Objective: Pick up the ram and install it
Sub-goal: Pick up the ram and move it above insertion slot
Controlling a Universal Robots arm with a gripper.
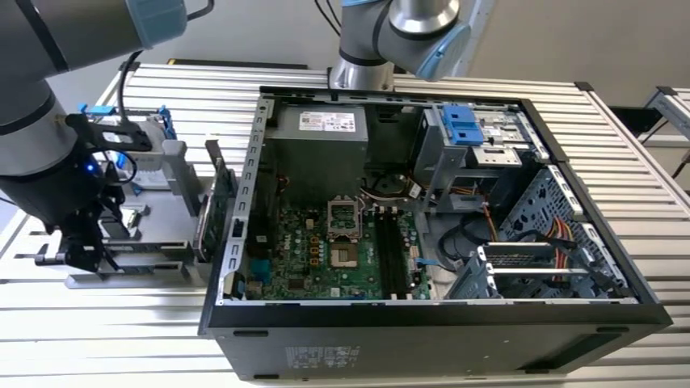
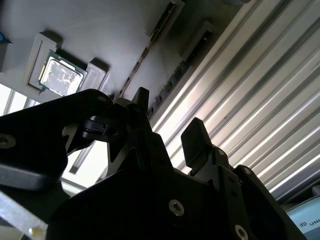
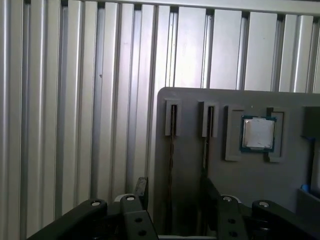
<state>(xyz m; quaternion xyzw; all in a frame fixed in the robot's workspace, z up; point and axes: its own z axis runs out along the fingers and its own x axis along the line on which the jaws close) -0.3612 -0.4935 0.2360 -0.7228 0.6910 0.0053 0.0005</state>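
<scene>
Two ram sticks stand edge-on in narrow slots of a grey holder plate [image 3: 190, 165]. In the first wrist view one ram [image 3: 171, 145] runs down between my fingers, and the other ram [image 3: 206, 142] lies beside one fingertip [image 3: 210, 186]. In the second wrist view the same ram [image 2: 145, 55] shows as a thin dark line beyond the fingertips [image 2: 196, 136]. My gripper [image 3: 174, 192] [image 2: 170, 122] is open above the holder and holds nothing. In the exterior view the gripper [image 1: 77, 255] hangs over the holder [image 1: 145, 242] at that view's left, outside the computer case.
A square processor chip [image 3: 258, 133] lies in a pocket of the same holder. The open computer case [image 1: 431, 319] with its green motherboard [image 1: 323, 259] and black memory slots [image 1: 393, 259] fills the middle. A green card [image 1: 221, 206] stands upright between holder and case. A ribbed metal table [image 3: 60, 100] lies underneath.
</scene>
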